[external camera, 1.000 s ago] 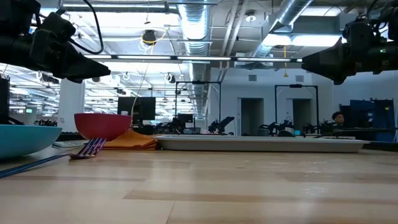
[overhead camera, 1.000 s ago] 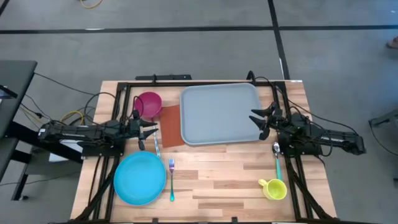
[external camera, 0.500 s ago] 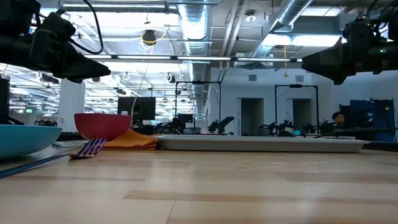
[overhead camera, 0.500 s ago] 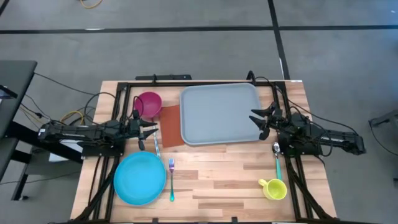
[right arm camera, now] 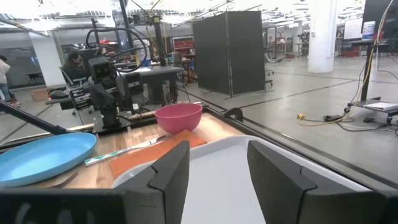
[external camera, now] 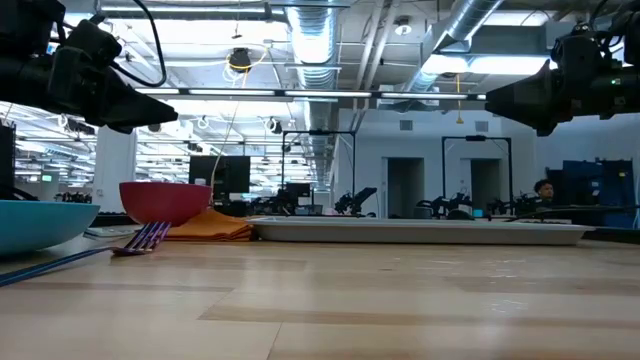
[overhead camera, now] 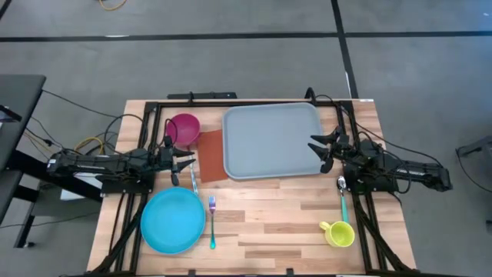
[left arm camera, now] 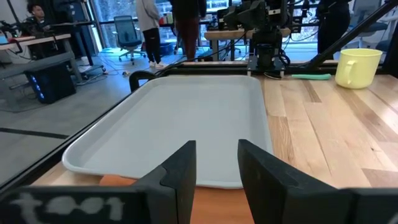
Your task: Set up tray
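Observation:
The pale grey-blue tray (overhead camera: 273,141) lies flat on the far middle of the table, its left edge over the orange-brown napkin (overhead camera: 209,156). It also shows in the low view as a thin slab, the tray (external camera: 420,231). My left gripper (overhead camera: 187,161) hovers open above the napkin's left side, pointing at the tray (left arm camera: 180,118); its own view shows the left gripper (left arm camera: 216,163) with a clear gap. My right gripper (overhead camera: 317,150) hovers open over the tray's right rim; the right gripper (right arm camera: 217,162) faces across the tray (right arm camera: 230,180). Both are well above the table in the low view.
A pink bowl (overhead camera: 184,128) stands left of the tray, and a teal knife (overhead camera: 194,182) lies near the napkin. The round blue plate (overhead camera: 173,219) and a fork (overhead camera: 212,221) are at the near left. A spoon (overhead camera: 343,196) and yellow-green mug (overhead camera: 338,233) are at the near right.

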